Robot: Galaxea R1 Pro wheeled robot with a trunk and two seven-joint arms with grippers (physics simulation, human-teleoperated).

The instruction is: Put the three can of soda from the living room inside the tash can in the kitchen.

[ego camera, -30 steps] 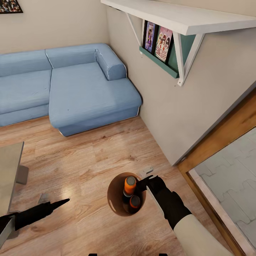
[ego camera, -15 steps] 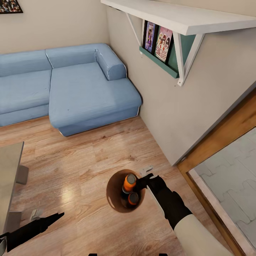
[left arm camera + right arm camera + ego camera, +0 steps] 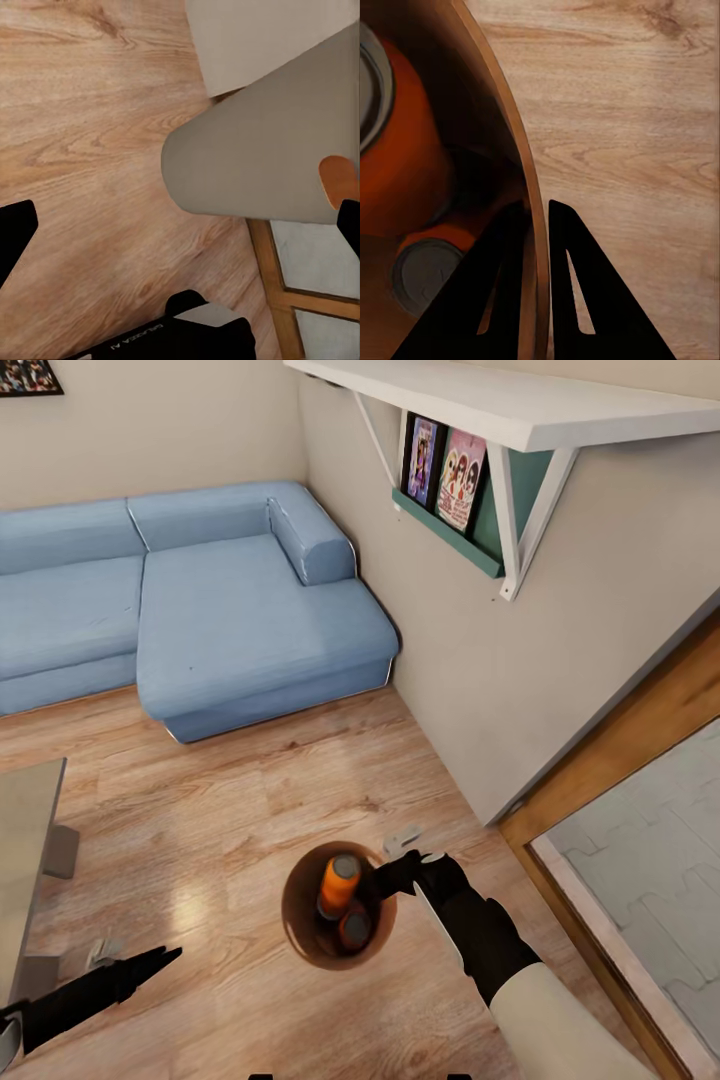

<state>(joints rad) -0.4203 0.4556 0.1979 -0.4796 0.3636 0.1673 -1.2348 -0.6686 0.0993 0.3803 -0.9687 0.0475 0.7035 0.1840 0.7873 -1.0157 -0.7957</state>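
A blue corner sofa (image 3: 190,600) stood against cream walls (image 3: 520,660) on a light wood floor (image 3: 230,810), with the corner of a dark picture (image 3: 28,377) high on the far wall. On the side wall a white shelf (image 3: 520,405) on white brackets ran above a teal rack (image 3: 450,535) holding two illustrated covers (image 3: 443,472). A grey tabletop (image 3: 22,850) edged in from one side, and a wooden door frame (image 3: 620,750) opened onto pale grey tiles (image 3: 650,860).

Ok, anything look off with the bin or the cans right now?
Yes: the trash can hangs tilted off the wood floor, pinched by its rim in the right gripper. One orange can leans, resting inside the bin. Nothing has spilled.
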